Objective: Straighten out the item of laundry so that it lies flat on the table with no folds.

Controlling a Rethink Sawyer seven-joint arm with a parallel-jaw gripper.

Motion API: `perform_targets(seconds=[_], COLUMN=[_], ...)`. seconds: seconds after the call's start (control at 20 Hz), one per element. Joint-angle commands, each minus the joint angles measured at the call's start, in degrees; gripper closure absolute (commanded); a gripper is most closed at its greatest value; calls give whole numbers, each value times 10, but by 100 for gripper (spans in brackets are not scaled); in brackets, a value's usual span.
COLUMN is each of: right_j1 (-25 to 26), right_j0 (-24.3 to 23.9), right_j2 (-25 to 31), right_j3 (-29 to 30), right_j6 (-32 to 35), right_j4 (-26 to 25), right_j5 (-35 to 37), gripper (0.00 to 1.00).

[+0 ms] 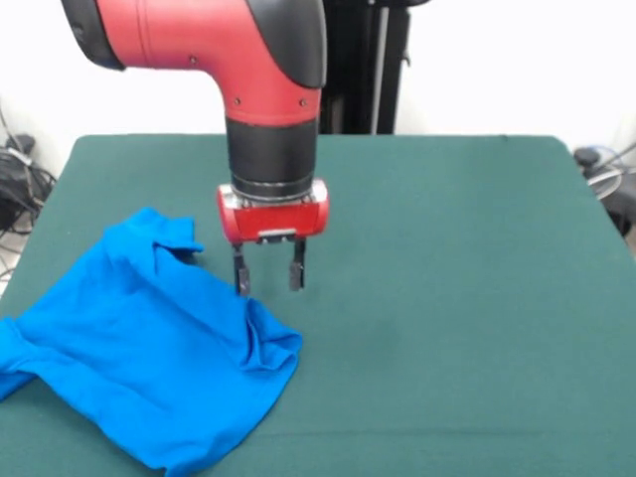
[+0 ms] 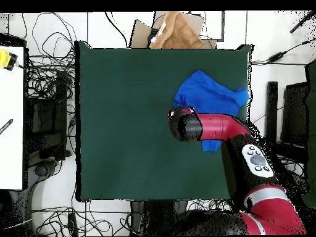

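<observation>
The blue shirt [image 1: 149,348] lies crumpled at the lower left of the front view on the green worktop [image 1: 447,298]. The end effector [image 1: 268,278] hangs with its fingers spread and empty, just beside the shirt's upper right edge.

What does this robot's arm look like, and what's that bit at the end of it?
The arm is thick, rounded and glossy red with black joint sections. Seen from overhead, one link carries a grey panel of buttons. It ends in a small red hand with two thin black fingers.
</observation>
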Motion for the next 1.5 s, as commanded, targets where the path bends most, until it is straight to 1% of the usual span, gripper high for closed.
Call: perform_targets(seconds=[0.05, 0.25, 0.4, 0.5, 0.6, 0.65, 0.75, 0.85, 0.95, 1.1, 1.2, 1.3, 1.5], right_j1=[-34, -35, -57, -62, -52, -34, 37, 90, 113, 122, 139, 156, 220], right_j0=[3, -1, -1, -3, -8, -14, -34, -56, -69, -72, -75, -78, -113], right_j2=[31, 38, 38, 39, 43, 47, 67, 85, 95, 99, 106, 110, 153], right_j3=[-2, -16, -18, -18, -19, -30, -66, -88, -93, -96, -106, -114, -153], right_j6=[17, -2, -11, -16, -20, -26, -49, -69, -73, -69, -66, -58, -100], right_j4=[25, 21, 24, 25, 19, 14, -5, -23, -36, -44, -56, -73, -102], right_j5=[72, 86, 108, 117, 106, 98, 60, 24, -3, -13, -24, -51, -68], gripper=[0, 0, 0, 0, 0, 0, 0, 0, 0, 0, 0, 0, 0])
